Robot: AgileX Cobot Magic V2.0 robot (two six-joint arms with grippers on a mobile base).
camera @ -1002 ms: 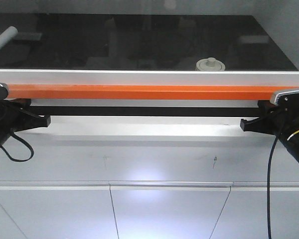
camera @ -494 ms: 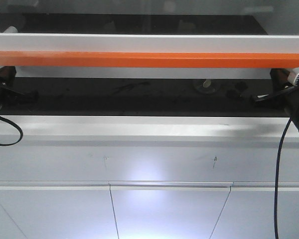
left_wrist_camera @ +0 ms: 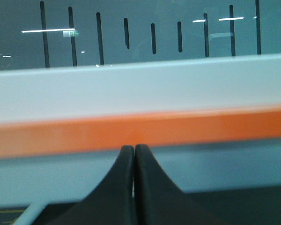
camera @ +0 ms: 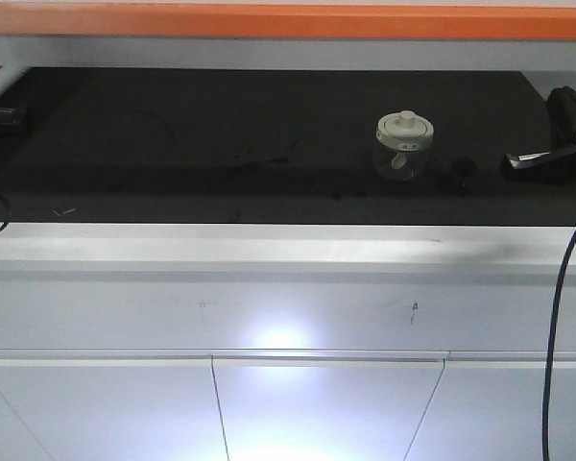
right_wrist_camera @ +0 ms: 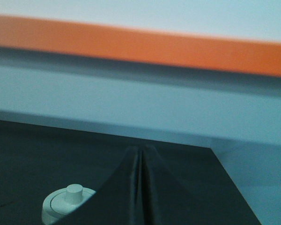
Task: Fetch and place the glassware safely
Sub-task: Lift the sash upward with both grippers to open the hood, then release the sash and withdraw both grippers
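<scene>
The left gripper (left_wrist_camera: 134, 152) is closed, fingers (left_wrist_camera: 117, 192) pressed flat together; the right gripper (right_wrist_camera: 141, 154) likewise (each pointing forward, one at either edge of the front view).

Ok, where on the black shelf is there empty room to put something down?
The big bare patch of black surface runs from the left tool across the middle to the jar. It is crowded on the right: small dark bits lie between the jar and the right tool, leaving a narrow gap.
</scene>
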